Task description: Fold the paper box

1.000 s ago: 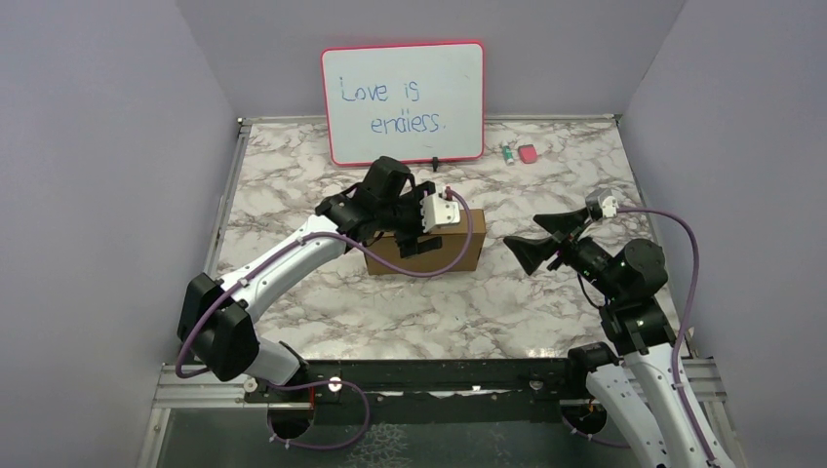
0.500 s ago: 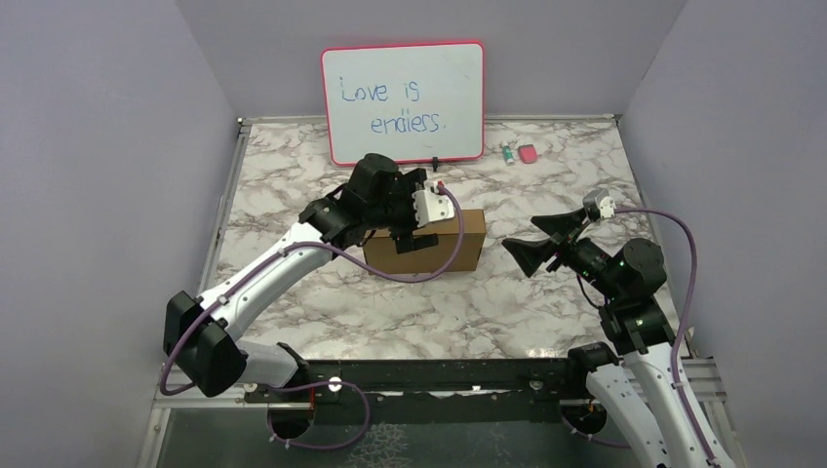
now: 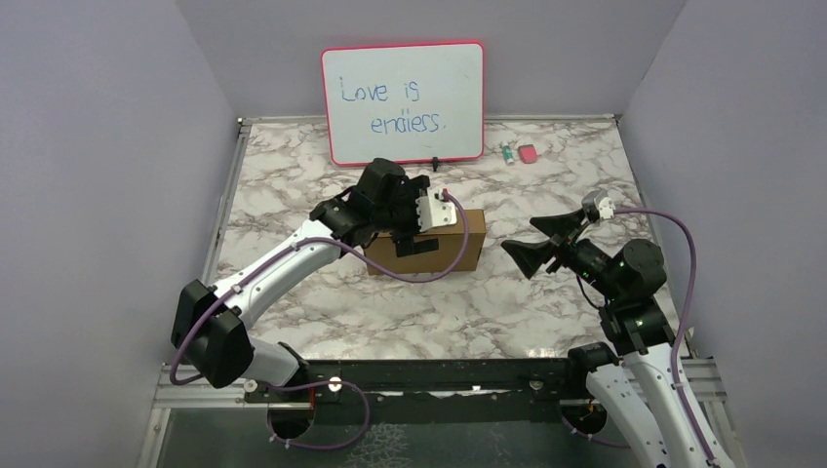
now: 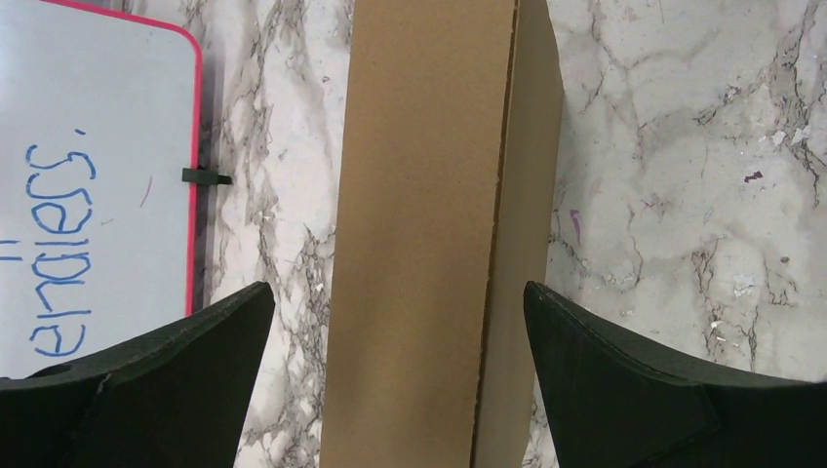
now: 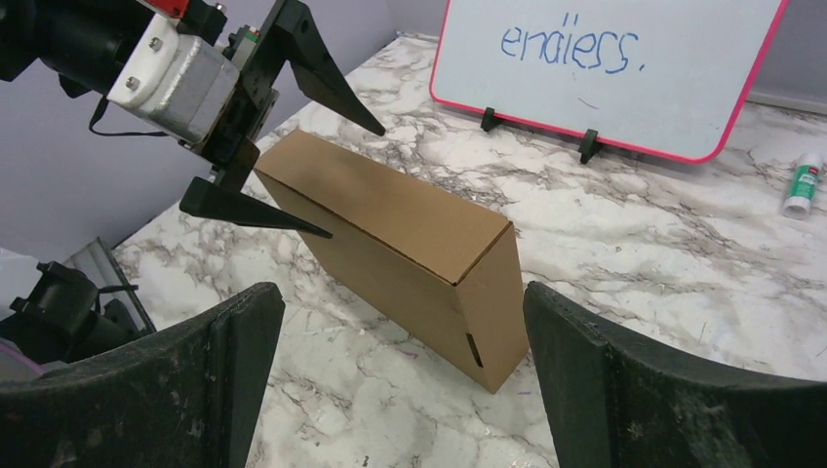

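Observation:
The paper box (image 3: pixel 456 244) is a closed plain brown mailer standing on its long narrow edge in the middle of the marble table. My left gripper (image 3: pixel 414 232) hovers open just above its left part; in the left wrist view the box (image 4: pixel 429 224) runs between the spread fingers without touching them. The right wrist view shows the box (image 5: pixel 390 253) and the left gripper's fingers (image 5: pixel 255 208) astride its top edge. My right gripper (image 3: pixel 534 241) is open and empty, to the right of the box, pointing at it.
A pink-framed whiteboard (image 3: pixel 404 100) reading "Love is endless." stands at the back. A small green-capped bottle (image 3: pixel 507 153) and a pink eraser (image 3: pixel 528 153) lie at the back right. Grey walls enclose the table on three sides.
My left gripper opened wider, staying over the box's top left. The box and the right arm have barely moved.

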Robot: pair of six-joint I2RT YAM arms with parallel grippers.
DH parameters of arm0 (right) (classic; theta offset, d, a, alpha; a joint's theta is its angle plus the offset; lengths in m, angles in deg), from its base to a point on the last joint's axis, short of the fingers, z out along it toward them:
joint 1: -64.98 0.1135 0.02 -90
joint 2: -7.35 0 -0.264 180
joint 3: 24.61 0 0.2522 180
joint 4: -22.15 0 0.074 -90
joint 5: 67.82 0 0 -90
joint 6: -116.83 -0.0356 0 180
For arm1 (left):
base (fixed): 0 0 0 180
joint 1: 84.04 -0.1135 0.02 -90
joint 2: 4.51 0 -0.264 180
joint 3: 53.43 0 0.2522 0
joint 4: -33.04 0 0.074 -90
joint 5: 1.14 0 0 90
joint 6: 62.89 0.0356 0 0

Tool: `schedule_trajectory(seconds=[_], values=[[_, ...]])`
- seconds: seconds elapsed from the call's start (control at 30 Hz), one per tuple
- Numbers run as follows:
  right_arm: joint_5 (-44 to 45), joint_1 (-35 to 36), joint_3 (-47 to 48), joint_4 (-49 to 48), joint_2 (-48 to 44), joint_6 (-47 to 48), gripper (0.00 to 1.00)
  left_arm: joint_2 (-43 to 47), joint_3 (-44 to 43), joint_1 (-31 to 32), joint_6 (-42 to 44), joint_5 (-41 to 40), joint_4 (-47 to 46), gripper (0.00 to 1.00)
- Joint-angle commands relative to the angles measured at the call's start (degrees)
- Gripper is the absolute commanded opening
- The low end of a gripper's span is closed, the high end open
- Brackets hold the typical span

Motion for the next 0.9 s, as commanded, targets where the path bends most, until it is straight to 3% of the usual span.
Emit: schedule_trajectory(seconds=[0.0,0.27,0.43,0.67,0.87], values=[[-1.8,0.3,-0.8,-1.3,0.1,0.7,0.98,-1.9,0.3,-0.3,0.7,3.2,-0.1,0.99],[-2.4,0.3,-0.9,-1.3,0.1,0.7,0.98,-5.9,-1.3,-0.4,-0.7,3.4,0.0,0.87],[-2.4,0.3,-1.0,-1.4,0.0,0.7,0.97,-5.4,-1.7,-0.3,-0.9,3.3,0.9,0.68],[-2.2,0.3,-1.2,-1.6,0.0,0.7,0.97,-2.1,-3.5,0.2,-2.3,-6.2,0.5,0.44],[-2.2,0.3,-1.4,-2.0,0.0,0.6,0.97,0.5,0.1,2.7,-3.2,-17.6,-3.6,0.38]])
